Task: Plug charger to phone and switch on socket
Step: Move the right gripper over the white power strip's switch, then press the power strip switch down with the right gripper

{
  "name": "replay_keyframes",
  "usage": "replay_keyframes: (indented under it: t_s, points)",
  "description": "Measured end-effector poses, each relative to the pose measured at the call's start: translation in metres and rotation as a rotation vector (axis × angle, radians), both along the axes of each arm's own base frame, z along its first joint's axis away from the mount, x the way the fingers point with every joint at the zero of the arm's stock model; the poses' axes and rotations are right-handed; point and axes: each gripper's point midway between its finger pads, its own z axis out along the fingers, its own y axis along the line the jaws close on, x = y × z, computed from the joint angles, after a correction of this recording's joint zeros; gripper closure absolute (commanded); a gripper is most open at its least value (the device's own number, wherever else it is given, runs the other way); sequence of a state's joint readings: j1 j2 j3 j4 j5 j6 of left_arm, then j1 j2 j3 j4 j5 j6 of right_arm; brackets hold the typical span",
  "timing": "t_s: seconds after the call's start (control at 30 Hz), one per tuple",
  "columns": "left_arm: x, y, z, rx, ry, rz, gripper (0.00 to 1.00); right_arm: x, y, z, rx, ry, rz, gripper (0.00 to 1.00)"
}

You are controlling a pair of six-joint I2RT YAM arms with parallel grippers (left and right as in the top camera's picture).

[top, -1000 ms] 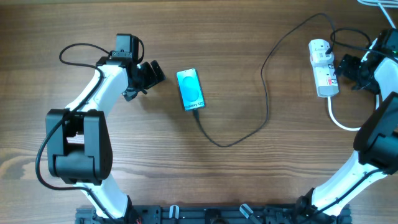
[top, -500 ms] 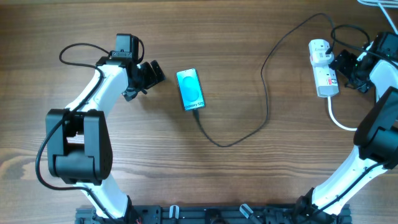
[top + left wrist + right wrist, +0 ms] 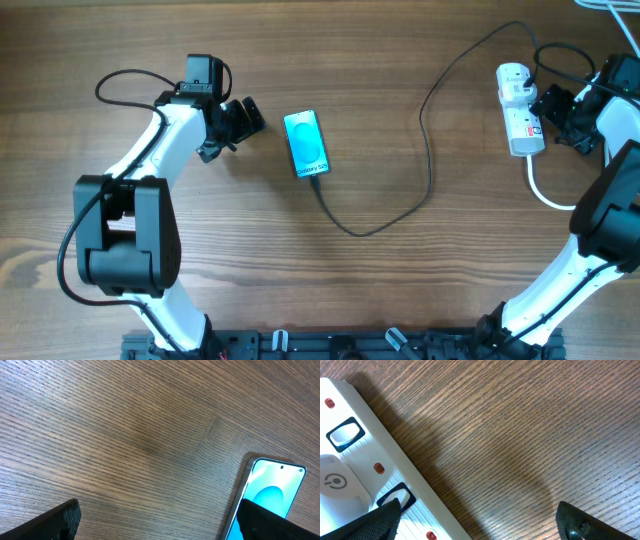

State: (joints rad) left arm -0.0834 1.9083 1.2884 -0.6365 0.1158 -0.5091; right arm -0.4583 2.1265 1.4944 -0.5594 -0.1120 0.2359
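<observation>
The phone (image 3: 306, 143) lies face up with its teal screen lit, left of the table's centre. The charger's thin black cable (image 3: 428, 160) meets the phone's lower end, loops right and climbs to a white adapter (image 3: 512, 75) in the socket (image 3: 522, 125). My left gripper (image 3: 240, 125) stands open just left of the phone. In the left wrist view the left gripper (image 3: 160, 527) spans bare wood, and the phone (image 3: 272, 492) shows past one finger. My right gripper (image 3: 552, 115) is open at the socket's right side. In the right wrist view one finger of the right gripper (image 3: 480, 527) overlaps the socket (image 3: 367, 455) by a rocker switch (image 3: 395, 499).
A thick white cord (image 3: 540, 190) curves from the socket's near end toward my right arm. A second rocker switch (image 3: 343, 435) and small red marks line the strip. The table is brown wood.
My right gripper has moved a little left, closer to the socket's side. The left arm, phone and cable have not moved.
</observation>
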Motion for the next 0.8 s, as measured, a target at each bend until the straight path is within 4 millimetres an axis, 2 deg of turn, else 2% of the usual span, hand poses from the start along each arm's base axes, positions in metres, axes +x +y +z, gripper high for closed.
replay_keyframes:
  t_s: [0.3,0.8]
  points:
    - [0.0000,0.0000,0.0000,0.000,0.000,0.000,0.00,0.0095,-0.0017,0.0036,-0.019,-0.038,0.006,0.00]
    - [0.0000,0.0000,0.0000,0.000,0.000,0.000,0.00,0.0038,0.0065,0.0007,0.024,-0.017,0.014,0.00]
